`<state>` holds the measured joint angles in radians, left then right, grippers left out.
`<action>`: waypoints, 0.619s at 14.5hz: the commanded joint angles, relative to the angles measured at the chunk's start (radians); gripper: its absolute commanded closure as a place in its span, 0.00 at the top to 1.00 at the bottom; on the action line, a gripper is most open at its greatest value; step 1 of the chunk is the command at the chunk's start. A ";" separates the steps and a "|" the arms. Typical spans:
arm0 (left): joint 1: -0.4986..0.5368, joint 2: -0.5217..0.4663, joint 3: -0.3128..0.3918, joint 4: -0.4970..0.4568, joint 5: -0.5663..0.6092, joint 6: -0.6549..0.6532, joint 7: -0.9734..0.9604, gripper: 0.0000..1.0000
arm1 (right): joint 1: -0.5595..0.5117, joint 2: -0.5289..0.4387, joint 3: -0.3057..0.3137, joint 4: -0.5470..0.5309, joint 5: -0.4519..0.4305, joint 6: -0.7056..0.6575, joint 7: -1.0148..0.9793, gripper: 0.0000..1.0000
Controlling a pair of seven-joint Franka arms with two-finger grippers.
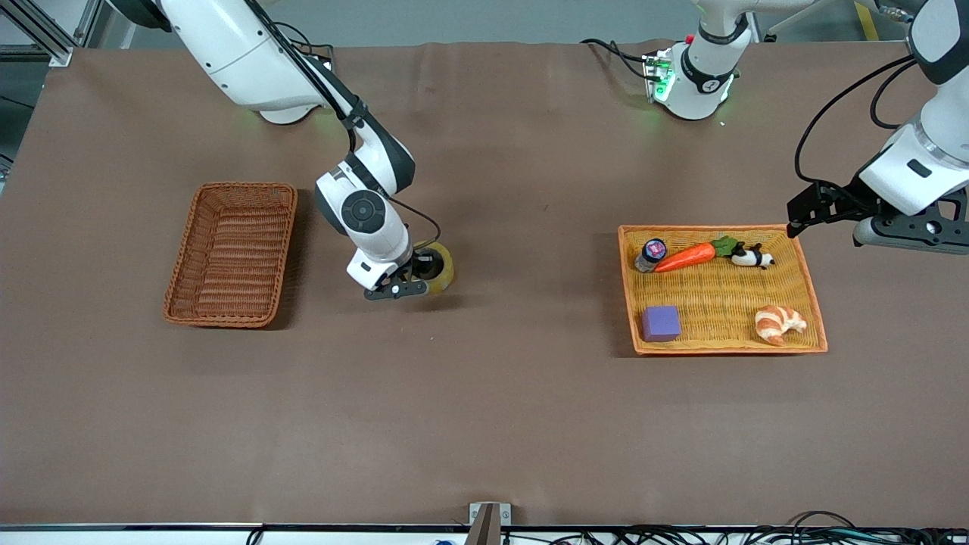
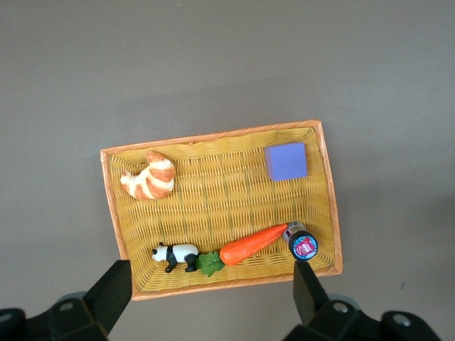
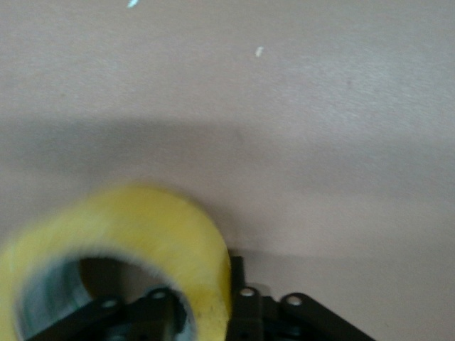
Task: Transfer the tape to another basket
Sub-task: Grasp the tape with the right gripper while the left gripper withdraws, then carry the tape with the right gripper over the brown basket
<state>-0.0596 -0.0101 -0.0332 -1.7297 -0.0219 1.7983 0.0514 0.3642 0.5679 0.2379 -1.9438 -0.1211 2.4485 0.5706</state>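
Note:
The tape (image 1: 445,265) is a yellowish roll with a grey core, held low over the bare table between the two baskets, closer to the reddish-brown basket (image 1: 231,257), which is empty. My right gripper (image 1: 412,276) is shut on the roll's wall. In the right wrist view the tape (image 3: 142,220) fills the lower part, with the right gripper (image 3: 206,298) clamping one finger inside the core and one outside. My left gripper (image 1: 810,210) waits open and empty over the orange-yellow basket's edge at the left arm's end; its fingers stand wide apart in the left wrist view (image 2: 210,298).
The orange-yellow basket (image 1: 719,303) holds a purple cube (image 1: 661,323), a croissant (image 1: 778,324), a carrot (image 1: 685,257), a panda (image 1: 751,257) and a small jar (image 1: 651,253). It also shows in the left wrist view (image 2: 227,199). Brown cloth covers the table.

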 commanded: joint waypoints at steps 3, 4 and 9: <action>-0.013 0.018 0.009 0.016 -0.003 -0.020 -0.068 1.00 | -0.020 -0.045 0.011 0.126 -0.014 -0.213 0.038 0.00; -0.013 0.018 0.007 0.016 -0.001 -0.022 -0.071 1.00 | -0.043 -0.077 0.011 0.144 -0.011 -0.291 0.037 0.00; -0.009 0.005 0.009 0.018 0.029 -0.059 -0.073 1.00 | -0.198 -0.295 -0.031 0.138 0.040 -0.528 -0.188 0.00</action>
<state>-0.0618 0.0024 -0.0312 -1.7280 -0.0147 1.7661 -0.0056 0.2275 0.3814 0.2269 -1.7574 -0.1157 1.9752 0.4820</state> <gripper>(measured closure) 0.000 0.784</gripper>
